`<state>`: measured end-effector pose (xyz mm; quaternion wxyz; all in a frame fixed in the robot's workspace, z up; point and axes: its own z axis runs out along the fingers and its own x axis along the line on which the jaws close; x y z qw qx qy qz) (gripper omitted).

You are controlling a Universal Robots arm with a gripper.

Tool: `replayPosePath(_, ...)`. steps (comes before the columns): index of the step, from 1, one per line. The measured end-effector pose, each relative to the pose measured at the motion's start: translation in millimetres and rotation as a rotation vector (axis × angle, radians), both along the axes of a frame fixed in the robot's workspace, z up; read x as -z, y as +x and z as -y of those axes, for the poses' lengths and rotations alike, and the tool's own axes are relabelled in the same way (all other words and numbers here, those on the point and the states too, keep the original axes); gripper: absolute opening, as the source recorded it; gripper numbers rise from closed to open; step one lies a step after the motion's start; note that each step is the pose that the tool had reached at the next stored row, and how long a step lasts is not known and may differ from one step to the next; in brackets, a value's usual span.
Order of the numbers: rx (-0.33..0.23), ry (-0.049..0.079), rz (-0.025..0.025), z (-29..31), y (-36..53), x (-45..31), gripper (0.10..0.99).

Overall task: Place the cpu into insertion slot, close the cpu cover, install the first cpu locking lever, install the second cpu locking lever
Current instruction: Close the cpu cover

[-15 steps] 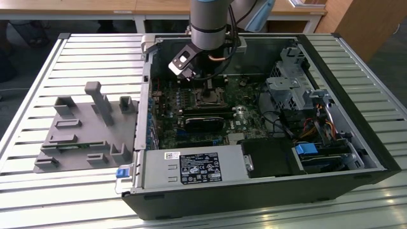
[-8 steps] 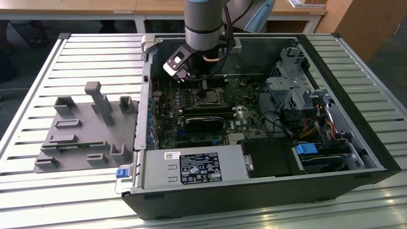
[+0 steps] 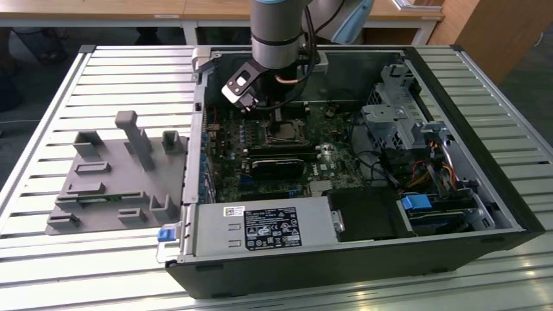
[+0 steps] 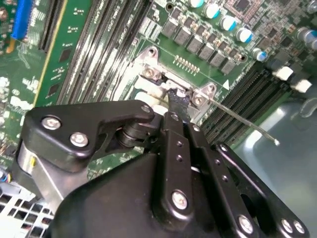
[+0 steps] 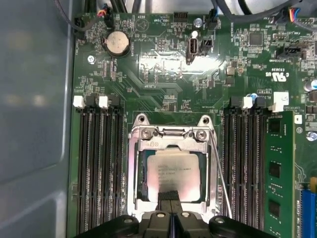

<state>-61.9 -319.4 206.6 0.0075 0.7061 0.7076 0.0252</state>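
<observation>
The cpu [image 5: 173, 171], a pale silver square chip, lies in the insertion slot [image 3: 282, 133] on the green board. The silvery cpu cover [image 5: 171, 143] lies down around it, so the chip shows through its window. My gripper [image 5: 169, 197] is shut, with its black fingertips pressed together. The tips rest over the edge of the cpu and the cover's rim [image 4: 148, 96]. A thin metal locking lever [image 5: 219, 171] runs along one side of the socket. In the second wrist view the lever [image 4: 242, 121] sticks out free, away from the socket. The arm [image 3: 276, 39] reaches down into the case.
Long black memory slots [image 5: 99, 163] flank the socket on both sides, one holding a green memory stick [image 5: 280, 168]. The open black computer case [image 3: 346, 259] stands on a slatted table, with cables and a drive bay [image 3: 406, 123] on the exterior view's right. A grey fixture [image 3: 112, 175] sits outside the case.
</observation>
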Motion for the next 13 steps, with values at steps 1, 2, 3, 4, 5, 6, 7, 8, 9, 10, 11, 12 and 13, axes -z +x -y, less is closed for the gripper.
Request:
replayPosePath(1, 0.000, 0.000, 0.0000, 0.0, 0.0, -3.3, 0.106)
replayPosePath(2, 0.000, 0.000, -0.0001, 0.0, 0.0, -5.3, 0.106)
replayPosePath(3, 0.000, 0.000, -0.0001, 0.0, 0.5, -5.5, 0.106)
replayPosePath(4, 0.000, 0.000, -0.0002, -0.1, 1.4, -5.5, 0.106)
replayPosePath(5, 0.000, 0.000, -0.0005, 0.0, 3.0, -5.5, 0.106)
replayPosePath(6, 0.000, 0.000, -0.0008, 0.0, 4.4, -5.5, 0.106)
replayPosePath(7, 0.000, 0.000, -0.0010, 0.0, 6.1, -5.4, 0.106)
replayPosePath(8, 0.000, 0.000, -0.0010, 0.0, 7.3, -5.4, 0.106)
replayPosePath(9, 0.000, 0.000, -0.0012, 0.0, 8.7, -5.4, 0.106)
replayPosePath(10, 0.000, 0.000, -0.0015, 0.0, 10.3, -5.4, 0.106)
replayPosePath(11, 0.000, 0.000, -0.0018, 0.0, 11.6, -5.4, 0.106)
replayPosePath(12, 0.000, 0.000, -0.0019, 0.1, 12.0, -5.4, 0.106)
replayPosePath(13, 0.000, 0.000, -0.0020, 0.1, 12.5, -5.4, 0.106)
